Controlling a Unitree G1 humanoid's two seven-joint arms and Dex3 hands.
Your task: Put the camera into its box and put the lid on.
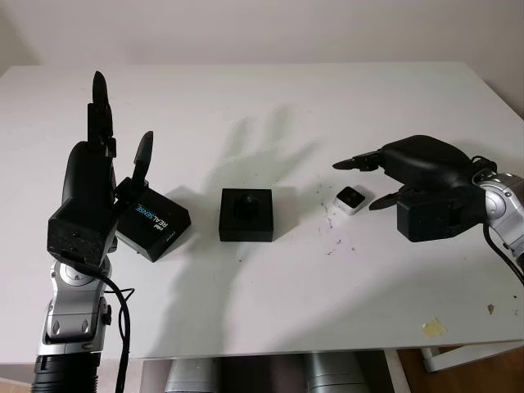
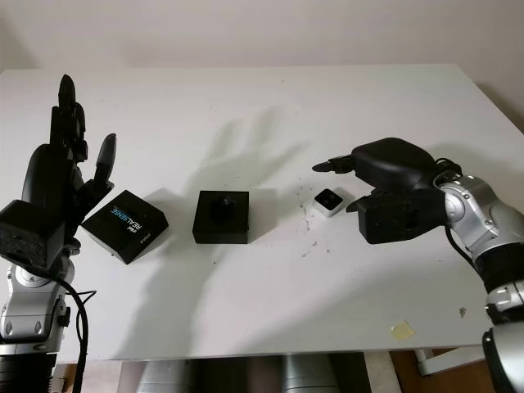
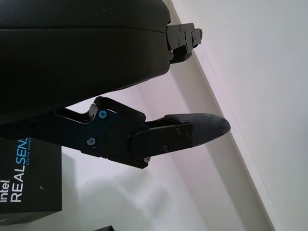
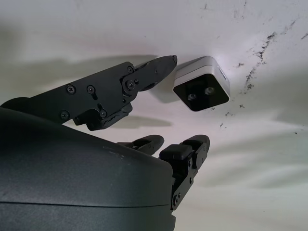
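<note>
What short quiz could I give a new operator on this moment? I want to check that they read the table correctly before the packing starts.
1. True or false: the right hand already grips the camera.
2. Which thing lies between the lid printed REALSENSE and the camera? A) a mug B) the open black box C) a roll of tape
3. Fill in: the left hand is raised beside the ____.

Key
1. False: the hand is open, its fingers just short of the camera, which sits on the table.
2. B
3. lid
</note>
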